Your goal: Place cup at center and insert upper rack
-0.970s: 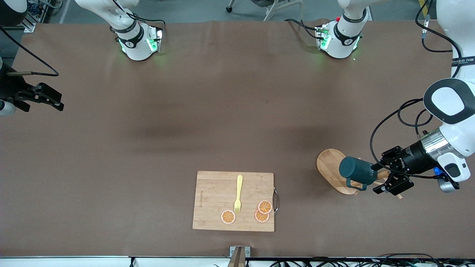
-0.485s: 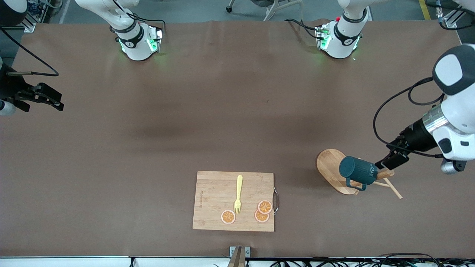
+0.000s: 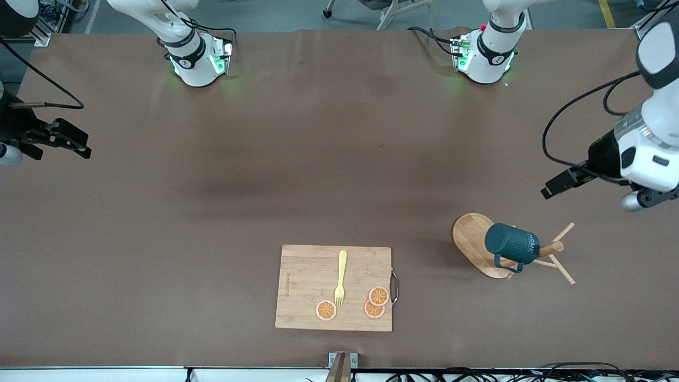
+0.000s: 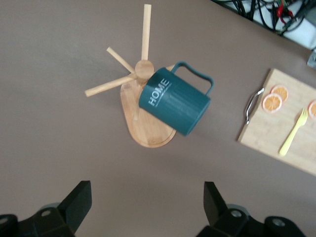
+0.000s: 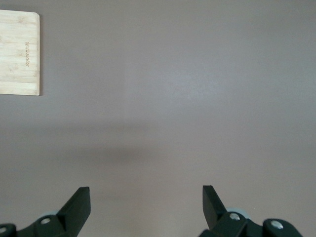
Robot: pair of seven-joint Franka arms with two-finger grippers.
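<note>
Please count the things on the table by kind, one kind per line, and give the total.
cup: 1
upper rack: 1
cutting board: 1
yellow fork: 1
orange slices: 3
Total: 7

A: What's on the table (image 3: 318,159)?

B: Brown mat over the whole top. Wooden cutting board (image 3: 307,286) at the edge nearest the front cam, approx. mid-length.

A: Anything else?

B: Upper rack (image 3: 473,241) w/ oval base flat on the mat, toward the left arm's end. Bases of two other arms at the edge farthest from the cam.
</note>
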